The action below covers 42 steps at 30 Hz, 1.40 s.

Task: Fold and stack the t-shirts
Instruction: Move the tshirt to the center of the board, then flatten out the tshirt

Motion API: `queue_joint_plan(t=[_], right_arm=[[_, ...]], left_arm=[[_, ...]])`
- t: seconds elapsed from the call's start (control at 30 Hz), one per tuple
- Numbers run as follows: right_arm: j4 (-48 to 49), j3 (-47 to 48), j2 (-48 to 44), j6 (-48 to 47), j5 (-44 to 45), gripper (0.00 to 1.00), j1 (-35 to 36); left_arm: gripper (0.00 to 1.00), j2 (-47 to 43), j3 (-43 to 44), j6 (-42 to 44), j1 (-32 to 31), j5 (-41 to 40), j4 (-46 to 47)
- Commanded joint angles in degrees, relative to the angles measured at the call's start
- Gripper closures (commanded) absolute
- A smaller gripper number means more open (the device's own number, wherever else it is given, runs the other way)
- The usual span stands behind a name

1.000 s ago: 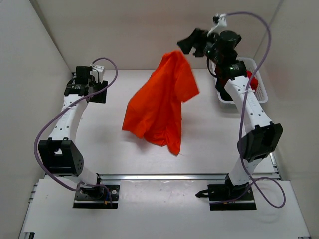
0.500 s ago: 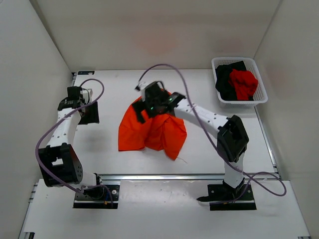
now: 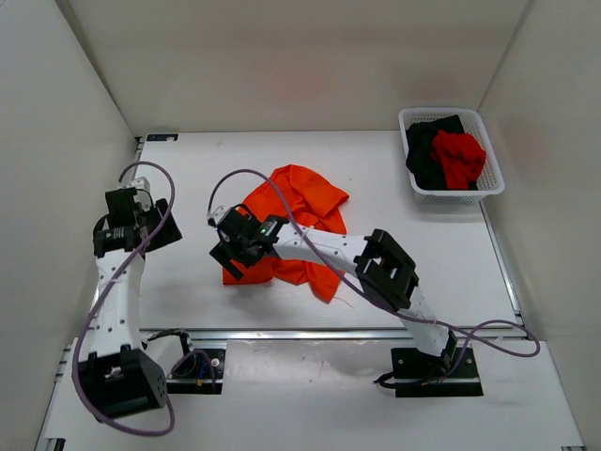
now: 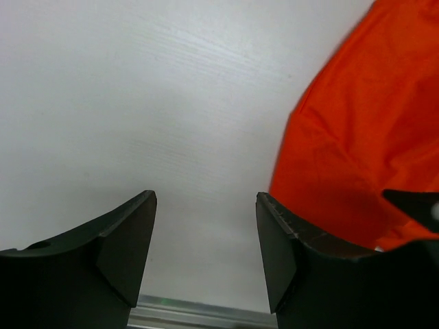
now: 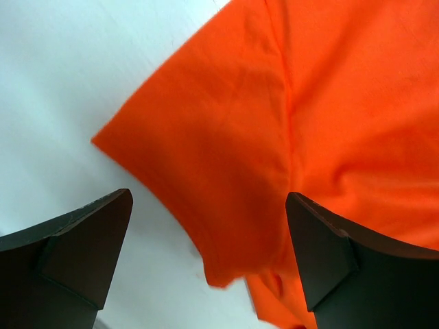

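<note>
Orange t-shirt (image 3: 305,197) now lying crumpled mid-frame, no longer dangling
Right gripper (image 5: 207,199) hovering released over its lower-left edge, left gripper (image 4: 206,205) idling open, empty; spreading likely next

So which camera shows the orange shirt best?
The top view: nearly the whole orange shirt lies crumpled, only a band across its middle hidden by the right arm. The left wrist view catches just one edge; the right wrist view shows a close-up corner, not its shape.
</note>
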Motion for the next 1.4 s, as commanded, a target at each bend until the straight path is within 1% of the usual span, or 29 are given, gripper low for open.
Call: queue_joint_plan(t=[0.0, 0.07, 0.1, 0.13, 0.17, 0.23, 0.27, 0.3, 0.33, 0.37, 0.4, 0.47, 0.5, 0.53, 0.67, 0.73, 0.8, 0.83, 0.87, 0.9, 0.93, 0.97, 1.1, 1.13, 1.23, 1.27, 1.3, 1.33, 1.37], right_arm=[[-1.55, 5.82, 3.63, 1.82, 8.39, 0.08, 2.16], [-3.92, 10.12, 6.36, 4.71, 9.37, 0.08, 2.34], [-7.67, 16.06, 9.51, 5.68, 8.68, 0.10, 2.17], [-12.32, 23.60, 13.80, 8.56, 8.15, 0.11, 2.25], [-14.63, 27.24, 15.59, 10.51, 7.62, 0.13, 2.17], [-20.78, 40.76, 23.04, 12.37, 7.70, 0.13, 2.69], [-21.85, 43.60, 26.21, 12.98, 9.36, 0.14, 3.65], [-23.42, 48.68, 27.63, 12.81, 10.07, 0.14, 4.27], [-24.83, 52.47, 30.00, 13.07, 10.69, 0.13, 5.06], [-25.37, 53.98, 30.89, 14.29, 10.35, 0.14, 5.41], [-27.38, 54.78, 32.03, 17.26, 9.56, 0.14, 5.42], [-32.11, 54.71, 33.35, 21.84, 9.03, 0.16, 4.45], [-32.58, 54.70, 33.45, 23.00, 9.63, 0.18, 4.45], [-34.23, 55.23, 33.97, 22.83, 10.60, 0.18, 4.10], [-35.13, 55.76, 34.50, 20.46, 11.75, 0.18, 4.62], [-36.61, 53.31, 34.94, 22.29, 10.87, 0.19, 4.80], [-38.73, 52.60, 35.90, 22.92, 8.43, 0.22, 4.71], [-40.04, 53.73, 36.69, 22.48, 5.89, 0.31, 4.98], [-40.23, 56.52, 38.35, 22.05, 4.21, 0.51, 4.54], [-38.84, 57.33, 39.41, 21.00, 1.49, 0.64, 4.71], [-38.30, 56.21, 39.25, 20.46, -0.10, 0.80, 4.45], [-37.08, 57.24, 38.81, 19.59, -3.08, 1.00, 3.15], [-33.47, 57.42, 33.20, 17.22, -4.25, 1.00, -0.38], [-31.02, 57.43, 29.88, 16.08, -4.33, 1.00, -2.04], [-23.02, 55.86, 20.11, 15.19, -4.42, 1.00, -6.62], [-18.30, 52.37, 15.13, 14.84, -4.34, 1.00, -8.19], [-15.82, 49.81, 9.16, 13.88, -3.99, 1.00, -9.34], [-11.27, 43.95, 3.01, 12.65, -2.59, 1.00, -9.87], [-7.31, 39.02, -0.01, 12.46, -1.53, 1.00, -10.66]], left_arm=[[0.29, -6.43, 0.06, -6.02, -1.38, -2.19, 1.35], [0.28, -10.65, -0.29, -8.65, -1.92, -4.56, 1.61], [0.26, -11.80, 0.32, -10.06, -2.27, -6.75, 1.35], [0.26, -14.07, 1.19, -11.47, -2.97, -8.51, 1.09], [0.26, -16.36, 2.42, -12.18, -4.89, -12.53, 0.91], [0.22, -20.57, 3.05, -14.11, -6.22, -22.97, 1.78], [0.21, -23.30, 2.44, -14.99, -7.70, -25.73, 2.31], [0.20, -24.11, 2.08, -15.52, -9.02, -29.15, 2.58], [0.20, -25.68, 1.91, -15.00, -9.47, -29.97, 2.23], [0.21, -26.39, 1.99, -14.65, -10.00, -30.24, 1.62], [0.19, -26.57, 1.91, -14.38, -10.53, -29.19, 1.26], [0.19, -27.28, 2.17, -14.64, -10.79, -29.18, 0.12], [0.20, -27.45, 2.69, -14.91, -10.71, -29.44, -0.14], [0.19, -27.63, 2.70, -14.91, -10.88, -29.19, -0.49], [0.20, -27.81, 1.91, -15.52, -10.36, -27.17, -0.32], [0.20, -27.89, 1.73, -15.26, -9.75, -26.20, -0.67], [0.20, -27.98, 0.94, -15.18, -9.04, -25.24, -0.76], [0.21, -27.98, 0.85, -15.35, -9.04, -25.32, -0.59], [0.21, -27.90, 0.33, -15.35, -8.78, -24.36, -0.67], [0.21, -28.07, 0.15, -15.52, -8.43, -24.61, -0.76], [0.21, -28.07, -0.03, -15.61, -8.33, -24.00, -1.02], [0.21, -27.81, 0.67, -15.09, -7.64, -24.17, -0.85], [0.21, -26.93, 3.04, -13.68, -7.54, -25.84, -0.50], [0.22, -26.84, 3.40, -12.98, -7.37, -25.50, -0.67], [0.21, -25.70, 6.99, -12.28, -7.28, -24.45, -0.15], [0.21, -25.35, 7.52, -11.92, -7.45, -23.39, -0.15], [0.21, -24.91, 8.66, -10.70, -7.45, -21.64, 0.81], [0.22, -24.56, 9.02, -9.38, -8.15, -18.67, 1.95], [0.21, -24.12, 8.85, -8.41, -8.42, -13.42, 2.57]])
